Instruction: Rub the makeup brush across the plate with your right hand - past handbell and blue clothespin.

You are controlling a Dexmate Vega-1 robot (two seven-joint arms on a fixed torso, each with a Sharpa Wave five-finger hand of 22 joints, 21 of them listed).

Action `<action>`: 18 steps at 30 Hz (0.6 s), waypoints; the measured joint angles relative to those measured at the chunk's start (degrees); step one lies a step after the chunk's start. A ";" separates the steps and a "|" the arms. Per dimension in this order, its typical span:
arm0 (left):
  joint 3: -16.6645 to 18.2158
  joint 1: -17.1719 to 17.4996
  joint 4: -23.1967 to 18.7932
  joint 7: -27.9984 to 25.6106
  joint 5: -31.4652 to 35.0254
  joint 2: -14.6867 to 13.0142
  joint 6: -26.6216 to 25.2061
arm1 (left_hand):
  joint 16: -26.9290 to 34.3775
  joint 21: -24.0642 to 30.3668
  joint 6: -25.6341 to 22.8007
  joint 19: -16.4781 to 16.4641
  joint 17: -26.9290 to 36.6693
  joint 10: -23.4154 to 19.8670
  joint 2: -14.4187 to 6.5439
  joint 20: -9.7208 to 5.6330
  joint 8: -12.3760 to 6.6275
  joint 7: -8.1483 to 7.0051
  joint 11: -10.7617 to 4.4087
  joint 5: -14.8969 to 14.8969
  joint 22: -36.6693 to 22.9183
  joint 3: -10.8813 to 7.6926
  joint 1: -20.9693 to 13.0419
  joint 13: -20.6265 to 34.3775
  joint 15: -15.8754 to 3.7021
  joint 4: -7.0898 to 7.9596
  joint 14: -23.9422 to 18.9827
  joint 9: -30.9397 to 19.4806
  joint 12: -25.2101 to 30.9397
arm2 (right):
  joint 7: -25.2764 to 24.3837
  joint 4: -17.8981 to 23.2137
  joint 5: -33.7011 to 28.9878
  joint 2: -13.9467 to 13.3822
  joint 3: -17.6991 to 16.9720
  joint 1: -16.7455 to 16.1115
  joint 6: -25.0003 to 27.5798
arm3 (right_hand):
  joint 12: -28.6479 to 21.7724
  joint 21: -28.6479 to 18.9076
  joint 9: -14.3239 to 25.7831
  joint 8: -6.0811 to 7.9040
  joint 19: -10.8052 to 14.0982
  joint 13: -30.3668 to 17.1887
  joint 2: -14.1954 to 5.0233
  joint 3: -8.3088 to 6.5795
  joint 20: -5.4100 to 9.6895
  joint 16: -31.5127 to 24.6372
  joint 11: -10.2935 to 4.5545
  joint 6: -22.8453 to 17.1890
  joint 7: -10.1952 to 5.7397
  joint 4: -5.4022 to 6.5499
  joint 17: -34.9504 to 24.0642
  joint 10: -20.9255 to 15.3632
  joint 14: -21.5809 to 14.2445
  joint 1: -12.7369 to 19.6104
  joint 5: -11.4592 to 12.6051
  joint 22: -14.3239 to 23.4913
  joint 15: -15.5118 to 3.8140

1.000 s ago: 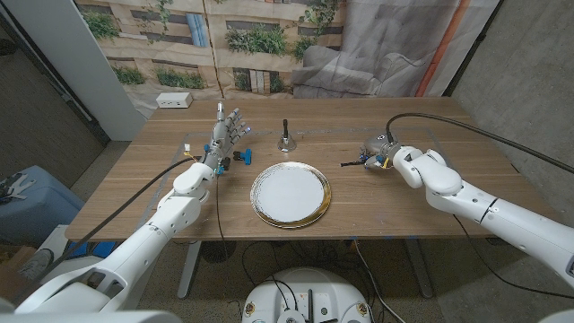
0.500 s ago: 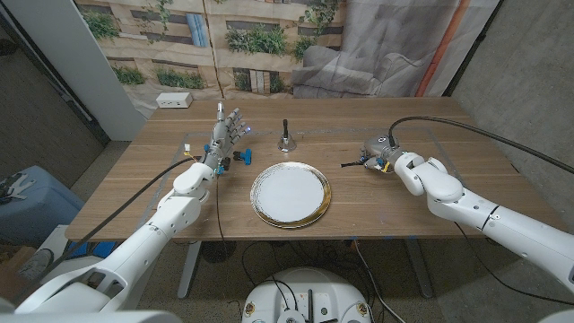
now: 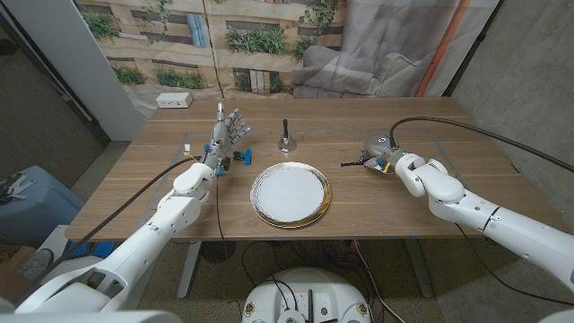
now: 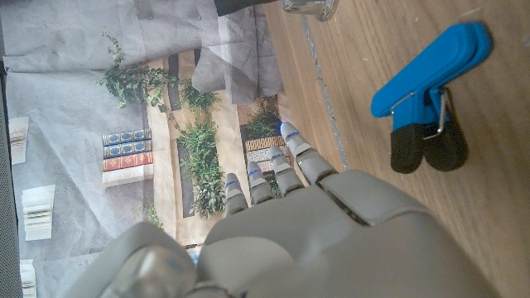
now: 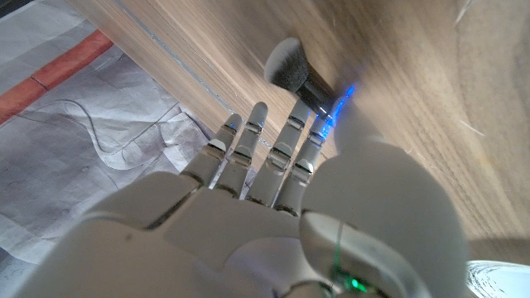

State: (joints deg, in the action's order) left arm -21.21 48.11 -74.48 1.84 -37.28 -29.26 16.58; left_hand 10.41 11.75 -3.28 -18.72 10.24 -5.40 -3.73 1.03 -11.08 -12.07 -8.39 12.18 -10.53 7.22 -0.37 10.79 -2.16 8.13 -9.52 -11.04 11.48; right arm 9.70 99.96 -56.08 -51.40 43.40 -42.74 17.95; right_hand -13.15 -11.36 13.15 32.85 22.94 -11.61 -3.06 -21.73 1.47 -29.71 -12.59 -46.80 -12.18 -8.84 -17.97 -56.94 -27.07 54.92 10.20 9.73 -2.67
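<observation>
Your right hand [image 3: 378, 151] hides most of the makeup brush [image 3: 351, 163] in the head view: you get only a thin dark tip poking out toward the plate, too small to tell bristles from handle. In the right wrist view the brush [image 5: 300, 76] is plainer, a dark handle ending in a soft, rounded grey tuft, lying on the wood just beyond your fingertips [image 5: 259, 111]; the handle's near end passes behind the thumb, so whether you are gripping it or merely touching it cannot be told. The fingers there reach out side by side, close together. The brush sits on the table [image 3: 395, 193] well to the right of the plate [image 3: 290, 195], apart from its rim. The plate is round and white with a gold edge, near the front middle. The handbell [image 3: 285, 141], small, dark-handled and with a metal base, stands upright behind the plate; in the left wrist view only its shiny base [image 4: 308, 7] and part of its dark handle are caught, cut off at the picture's edge. The blue clothespin [image 3: 239, 158] lies just beside your left hand [image 3: 226, 134], which stands with fingers apart and upward, holding nothing; in the left wrist view the clothespin [image 4: 431, 70] shows dark tips and a wire spring.
</observation>
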 measured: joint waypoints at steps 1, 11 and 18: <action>0.00 0.00 0.00 0.00 0.00 0.00 0.00 | 0.00 0.00 0.00 0.00 0.00 0.00 0.00 0.00 0.00 0.00 0.00 0.00 0.00 0.00 0.00 0.00 0.00 0.00 0.00 0.00 0.00 | 0.00 0.05 0.00 -0.05 -0.06 -0.03 0.00 | 0.00 0.00 0.00 0.01 -0.09 0.00 -0.23 -0.01 0.09 0.00 -0.03 0.00 0.00 0.01 0.00 -0.02 0.00 -0.22 0.12 0.00 0.00; 0.00 0.00 0.00 0.00 0.00 -0.01 0.01 | 0.00 0.00 0.00 0.00 0.00 0.00 0.00 0.00 0.00 0.00 0.00 0.00 0.00 0.00 0.00 0.00 0.00 0.00 0.00 0.00 0.00 | -1.32 1.18 2.25 -0.80 -1.54 -1.20 -0.72 | 0.01 0.00 0.05 0.11 -0.11 -0.28 -1.07 0.01 0.10 0.00 -0.08 -0.83 -0.21 0.00 0.00 -0.69 0.00 0.15 0.04 0.00 0.00; 0.00 0.00 0.00 -0.02 0.00 -0.04 0.01 | 0.00 0.00 0.00 0.00 0.00 0.00 0.00 0.00 0.00 0.00 0.00 0.00 0.00 0.00 0.00 0.00 0.00 0.00 0.00 0.00 0.00 | -4.34 2.25 5.94 -1.24 -3.71 -2.58 -1.06 | 0.02 0.00 0.04 0.10 -0.09 -0.27 -1.52 0.01 0.70 0.00 -0.31 -1.13 0.10 -0.01 0.01 -0.91 0.01 -0.01 0.44 0.00 0.00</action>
State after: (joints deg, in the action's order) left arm -21.20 48.11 -74.48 1.82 -37.28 -29.30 16.59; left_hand 10.41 11.75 -3.28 -18.72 10.24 -5.40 -3.73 1.03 -11.08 -12.07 -8.39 12.18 -10.53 7.22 -0.38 10.79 -2.16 8.13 -9.52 -11.04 11.48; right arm 5.37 102.21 -50.14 -52.64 39.69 -45.32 16.89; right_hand -13.12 -11.36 13.19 32.95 22.85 -11.88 -4.58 -21.72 2.17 -29.70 -12.90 -47.94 -12.09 -8.85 -17.96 -57.86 -27.07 54.91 10.63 9.73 -2.67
